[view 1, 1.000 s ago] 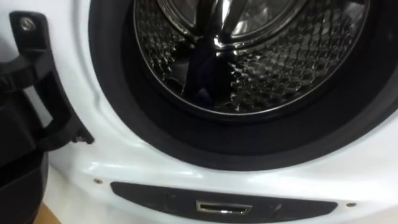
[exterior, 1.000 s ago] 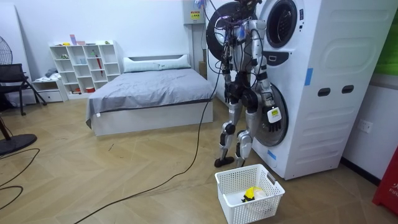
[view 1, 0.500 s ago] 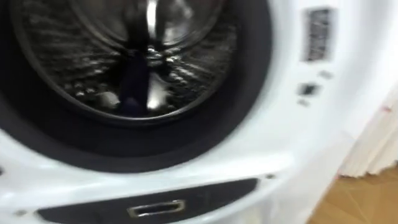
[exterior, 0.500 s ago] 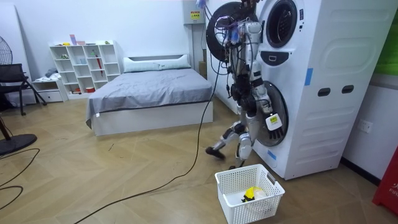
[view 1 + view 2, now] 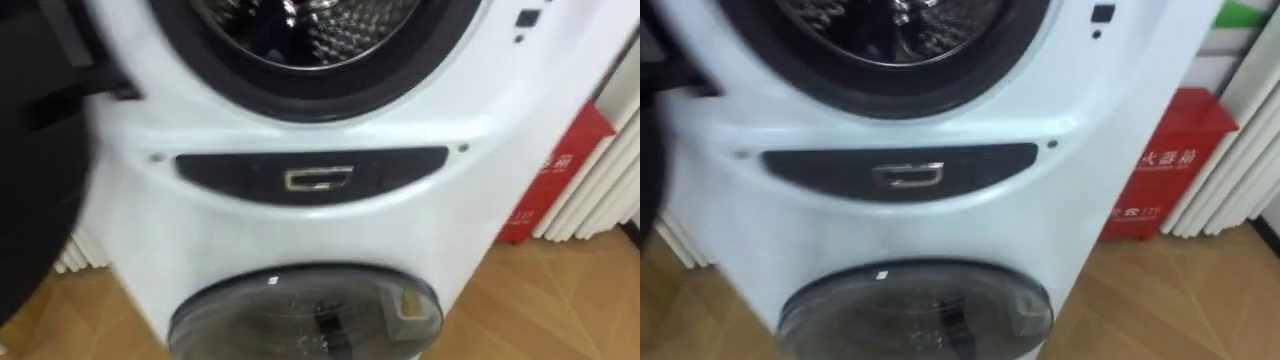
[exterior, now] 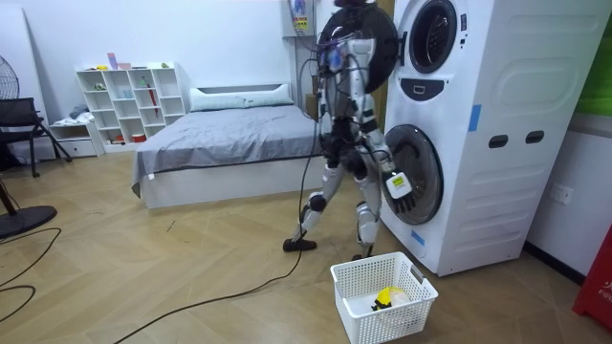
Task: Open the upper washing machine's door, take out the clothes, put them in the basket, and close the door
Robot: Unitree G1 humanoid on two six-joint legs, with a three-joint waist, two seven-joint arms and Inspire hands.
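The stacked washing machine (image 6: 478, 134) has its upper drum (image 5: 330, 25) open, with the black round door (image 5: 30, 150) swung out to my left. A dark piece of cloth (image 5: 265, 35) lies low in the drum. Below the opening runs a dark panel with a metal handle (image 5: 318, 179), and under that is the shut lower door (image 5: 300, 312). In the room view I stand a step off the machine, facing it with legs apart. My right hand (image 6: 400, 187) hangs by the lower door, fingers loose and empty.
A white laundry basket (image 6: 382, 296) with a yellow and a white item stands on the wooden floor by the machine's foot. A red box (image 5: 560, 170) leans to the machine's right. A bed (image 6: 234, 143) and shelves (image 6: 129, 100) are behind me.
I have stepped back from the drum towards the room view's left. The eye view has dropped and pulled away, so the lower door and floor now show.
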